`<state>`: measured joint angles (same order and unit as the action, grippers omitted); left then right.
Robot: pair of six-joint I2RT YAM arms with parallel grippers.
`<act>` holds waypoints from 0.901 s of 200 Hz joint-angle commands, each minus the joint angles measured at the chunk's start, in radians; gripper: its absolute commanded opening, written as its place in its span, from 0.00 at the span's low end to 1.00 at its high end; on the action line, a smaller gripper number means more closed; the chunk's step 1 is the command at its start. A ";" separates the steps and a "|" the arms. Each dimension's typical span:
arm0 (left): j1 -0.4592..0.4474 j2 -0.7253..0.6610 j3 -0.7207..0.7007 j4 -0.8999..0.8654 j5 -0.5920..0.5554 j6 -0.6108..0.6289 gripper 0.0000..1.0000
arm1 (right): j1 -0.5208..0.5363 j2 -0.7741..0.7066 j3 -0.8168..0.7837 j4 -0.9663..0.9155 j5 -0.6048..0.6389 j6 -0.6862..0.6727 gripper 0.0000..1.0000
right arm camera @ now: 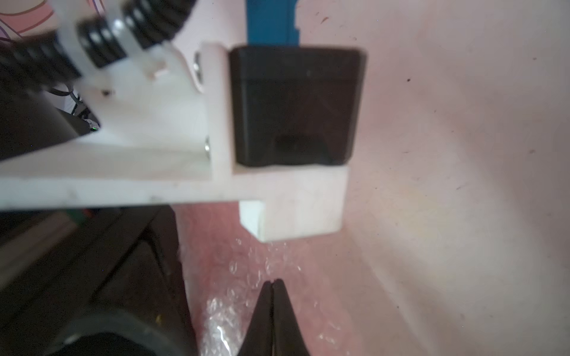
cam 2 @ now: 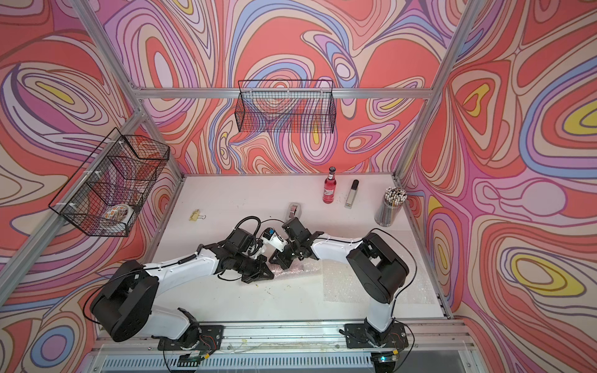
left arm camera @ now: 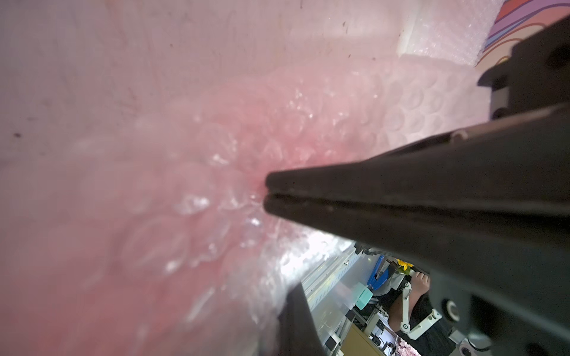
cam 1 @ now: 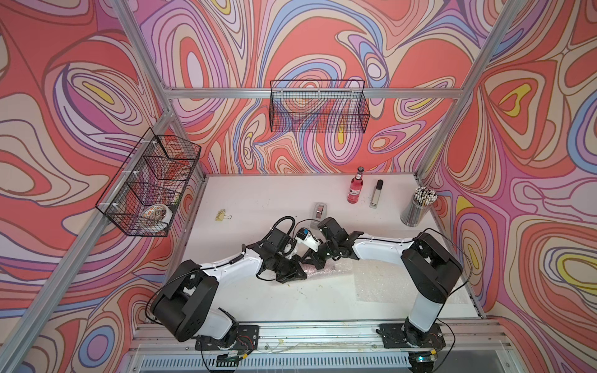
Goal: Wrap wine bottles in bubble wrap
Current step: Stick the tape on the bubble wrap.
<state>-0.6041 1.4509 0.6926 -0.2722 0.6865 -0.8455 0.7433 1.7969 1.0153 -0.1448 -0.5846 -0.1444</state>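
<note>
Top views: your left claw (cam 1: 302,270) and right claw (cam 1: 307,261) meet mid-counter (cam 1: 258,200) over a pinkish bundle (cam 1: 323,274). I read it as one bottle lying down inside rolled bubble wrap. The second bottle (cam 1: 355,186) stands bare at the back, just beside the silver-and-black bar (cam 1: 376,193). The spare sheet (cam 1: 384,281) lies flat by the right arm, well apart from that bottle.

Left wrist: left claw (left arm camera: 266,194) has its tips together, nose pushed into the bubble wrap (left arm camera: 185,200), pink showing through. Can't tell if any film is nipped.

Right wrist: right claw (right arm camera: 273,282) is also closed, tip on the wrap, same pink underneath.

Progress, my call: about halfway. The first bottle looks covered, but its ends are hidden, so sealing is unconfirmed. The tape dispenser (cam 1: 319,211) sits behind the arms. You still have the whole second bottle to do.
</note>
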 commanded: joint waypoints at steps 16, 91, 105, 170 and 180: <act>-0.003 0.017 -0.001 -0.031 -0.079 0.006 0.00 | 0.008 -0.008 -0.017 -0.030 0.001 0.010 0.10; -0.004 -0.007 0.048 -0.102 -0.093 0.041 0.02 | -0.001 -0.116 -0.037 -0.025 -0.047 0.017 0.30; -0.002 -0.017 0.056 -0.119 -0.093 0.046 0.03 | -0.006 -0.138 -0.042 -0.029 -0.053 0.013 0.33; -0.003 -0.060 0.064 -0.165 -0.070 0.053 0.11 | -0.012 -0.213 -0.072 -0.084 -0.001 -0.126 0.52; -0.003 -0.075 0.071 -0.193 -0.079 0.061 0.13 | -0.012 -0.238 -0.098 -0.064 0.011 -0.156 0.57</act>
<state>-0.6090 1.4261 0.7391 -0.3862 0.6315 -0.8036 0.7338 1.6215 0.9661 -0.2028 -0.6041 -0.2111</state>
